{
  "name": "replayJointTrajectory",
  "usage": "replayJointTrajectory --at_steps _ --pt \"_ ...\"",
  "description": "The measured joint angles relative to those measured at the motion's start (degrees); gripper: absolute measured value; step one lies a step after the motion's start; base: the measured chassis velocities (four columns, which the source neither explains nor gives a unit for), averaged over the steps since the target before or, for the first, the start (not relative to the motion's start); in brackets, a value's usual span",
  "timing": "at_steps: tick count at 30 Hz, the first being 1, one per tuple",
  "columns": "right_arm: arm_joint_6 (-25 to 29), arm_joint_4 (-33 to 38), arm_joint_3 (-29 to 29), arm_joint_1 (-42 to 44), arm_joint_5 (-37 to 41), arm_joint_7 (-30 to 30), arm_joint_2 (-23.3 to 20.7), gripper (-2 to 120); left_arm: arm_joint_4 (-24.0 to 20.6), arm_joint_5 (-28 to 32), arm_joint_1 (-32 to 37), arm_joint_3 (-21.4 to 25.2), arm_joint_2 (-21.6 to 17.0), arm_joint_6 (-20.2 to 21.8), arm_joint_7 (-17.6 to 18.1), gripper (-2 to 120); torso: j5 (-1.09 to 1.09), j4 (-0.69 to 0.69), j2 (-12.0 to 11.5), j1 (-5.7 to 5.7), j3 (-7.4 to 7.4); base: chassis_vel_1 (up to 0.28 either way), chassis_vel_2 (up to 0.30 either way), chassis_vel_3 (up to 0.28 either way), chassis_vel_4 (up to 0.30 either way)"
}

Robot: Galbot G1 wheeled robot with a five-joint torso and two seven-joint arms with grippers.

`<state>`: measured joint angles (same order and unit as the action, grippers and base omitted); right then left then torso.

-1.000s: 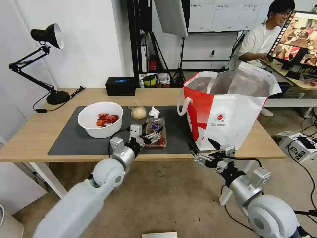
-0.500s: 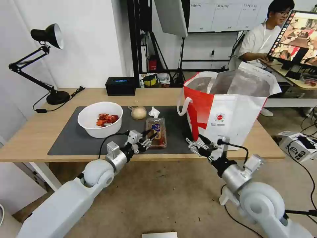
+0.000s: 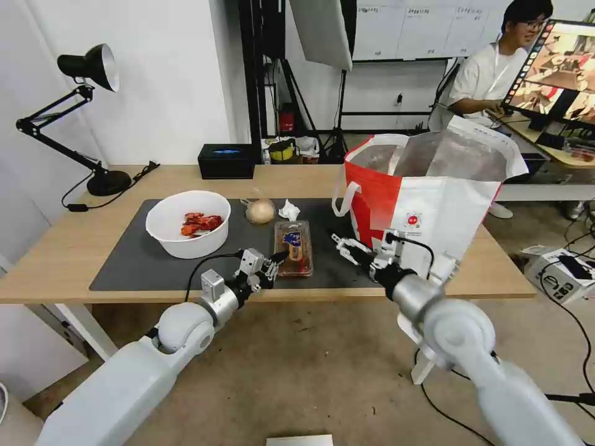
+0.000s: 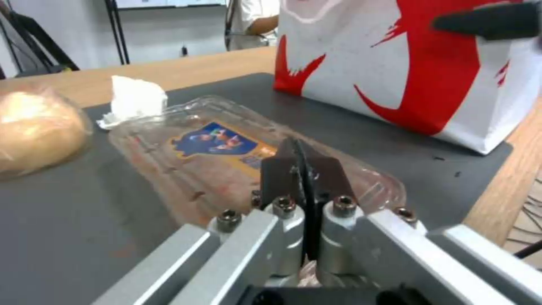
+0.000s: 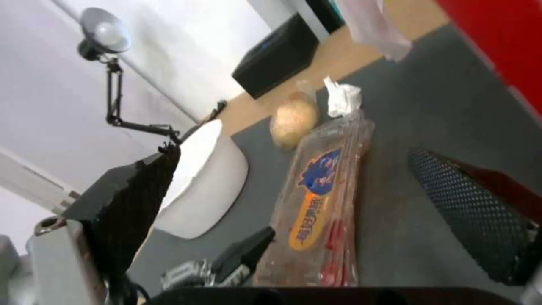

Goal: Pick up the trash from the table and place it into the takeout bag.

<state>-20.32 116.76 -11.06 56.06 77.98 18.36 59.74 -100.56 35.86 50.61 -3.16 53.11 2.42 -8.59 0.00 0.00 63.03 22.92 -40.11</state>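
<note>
Clear tray (image 3: 294, 248) lies flat mid-mat on the table (image 3: 74, 248), label up, tissue (image 3: 289, 210) and bagged beige lump (image 3: 260, 211) just behind it, white bowl (image 3: 188, 223) to its left. Left gripper (image 3: 277, 257) at the tray's near-left edge, jaws pressed together, nothing held. Right gripper (image 3: 344, 244) between tray and takeout bag (image 3: 427, 210), jaws spread wide, empty.

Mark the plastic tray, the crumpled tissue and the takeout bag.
plastic tray (image 3: 294, 248), head view, on its blue label.
crumpled tissue (image 3: 289, 210), head view, middle of the wad.
takeout bag (image 3: 427, 217), head view, white front panel beside the logo.
</note>
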Motion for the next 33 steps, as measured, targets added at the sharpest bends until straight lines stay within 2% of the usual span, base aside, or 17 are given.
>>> replayJointTrajectory --at_steps 8,14,21,33 --pt "-3.7 -7.0 3.3 -7.1 2.6 7.3 5.1 100 0.8 -0.4 -0.2 -0.4 0.9 -1.1 0.0 0 0.00 0.01 0.0 0.00 0.00 0.000 0.000 0.000 0.000" --pt "-5.8 -9.8 4.3 -9.0 2.6 7.8 6.7 100 1.3 -0.4 -0.2 -0.3 1.0 -1.2 0.1 0 0.00 0.00 0.0 0.00 0.00 0.000 0.000 0.000 0.000" --pt "-11.9 -14.1 5.3 -13.7 6.1 9.1 7.8 100 1.3 -0.5 0.0 -0.4 1.4 -1.4 0.1 0 0.00 0.00 0.0 0.00 0.00 0.000 0.000 0.000 0.000" --pt "-16.3 -19.1 7.4 -17.8 6.9 10.8 9.0 100 0.7 -2.0 1.0 0.0 1.0 -1.5 -1.1 0 0.00 0.00 0.0 0.00 0.01 0.000 0.000 0.000 0.000"
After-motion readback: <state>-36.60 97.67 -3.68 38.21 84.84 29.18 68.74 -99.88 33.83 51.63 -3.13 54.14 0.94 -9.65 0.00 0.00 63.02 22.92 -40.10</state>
